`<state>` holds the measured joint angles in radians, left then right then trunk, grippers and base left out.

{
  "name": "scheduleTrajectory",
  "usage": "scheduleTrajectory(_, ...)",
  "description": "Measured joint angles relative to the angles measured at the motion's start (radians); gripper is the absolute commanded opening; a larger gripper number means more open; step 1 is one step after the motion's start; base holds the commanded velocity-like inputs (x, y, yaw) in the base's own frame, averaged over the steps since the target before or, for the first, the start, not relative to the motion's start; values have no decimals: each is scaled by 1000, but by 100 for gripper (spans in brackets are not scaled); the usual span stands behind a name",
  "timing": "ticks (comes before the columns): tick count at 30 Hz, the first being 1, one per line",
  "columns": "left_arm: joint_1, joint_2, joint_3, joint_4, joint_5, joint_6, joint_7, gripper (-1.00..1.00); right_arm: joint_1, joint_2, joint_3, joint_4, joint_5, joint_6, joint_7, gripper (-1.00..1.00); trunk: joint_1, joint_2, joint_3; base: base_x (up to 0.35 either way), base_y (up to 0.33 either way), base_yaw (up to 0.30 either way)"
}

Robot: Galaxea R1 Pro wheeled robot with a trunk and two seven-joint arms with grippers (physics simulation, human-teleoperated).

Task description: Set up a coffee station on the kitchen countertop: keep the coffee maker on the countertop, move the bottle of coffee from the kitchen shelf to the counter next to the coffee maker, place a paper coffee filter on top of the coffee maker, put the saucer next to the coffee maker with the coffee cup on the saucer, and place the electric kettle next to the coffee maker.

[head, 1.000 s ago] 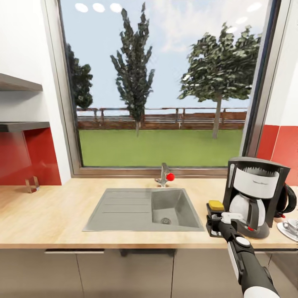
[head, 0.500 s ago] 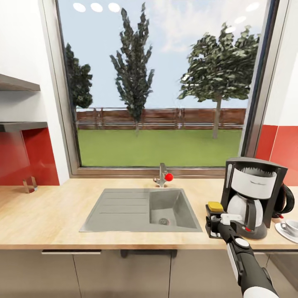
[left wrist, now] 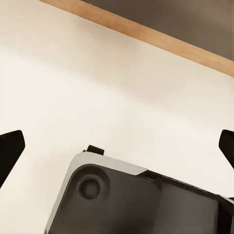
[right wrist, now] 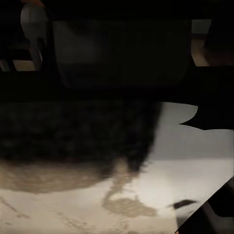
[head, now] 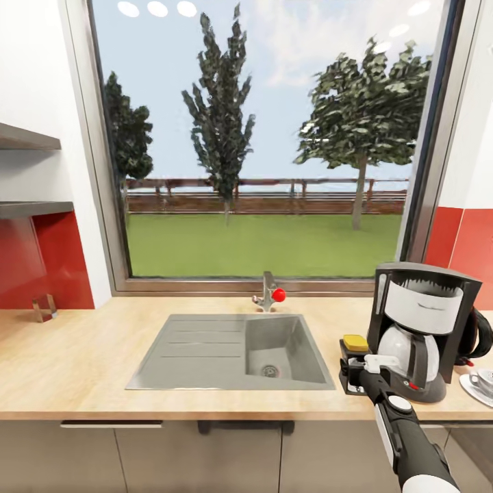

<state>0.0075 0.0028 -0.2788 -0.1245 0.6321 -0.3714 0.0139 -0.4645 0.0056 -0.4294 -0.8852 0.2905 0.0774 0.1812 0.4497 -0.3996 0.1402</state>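
The right hand (head: 356, 373) grips the coffee bottle (head: 356, 357), its dark fingers pressed against the jar's sides just below the yellow-gold cap, and holds it at the bench (head: 82, 356), immediately left of the coffee maker (head: 419, 329) — apparently the spot the task asks for. The maker, a boxy black machine with a white panel and clear glass carafe, stands at the right end of the pale wood-look bench, with the glossy dark kettle (head: 479, 337) behind it and a white saucer (head: 472, 389) with its cup (head: 485, 378) at the right edge. A matte grey sink (head: 198, 349) lies to the left. The left hand's fingers (left wrist: 10, 152) are spread wide, holding nothing.
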Motion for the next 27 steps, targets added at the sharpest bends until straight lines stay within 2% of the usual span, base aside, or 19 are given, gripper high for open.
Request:
scheduleTrajectory(15, 0, -6, 0, 0, 0, -8, 0, 100, 0, 0, 0, 4, 3, 0, 0, -100, 0, 0, 0, 3, -33, 0)
scheduleTrajectory(27, 0, -6, -1, 0, 1, -4, 0, 100, 0, 0, 0, 6, 3, 0, 0, -100, 46, -84, -38, 0, 0, 0)
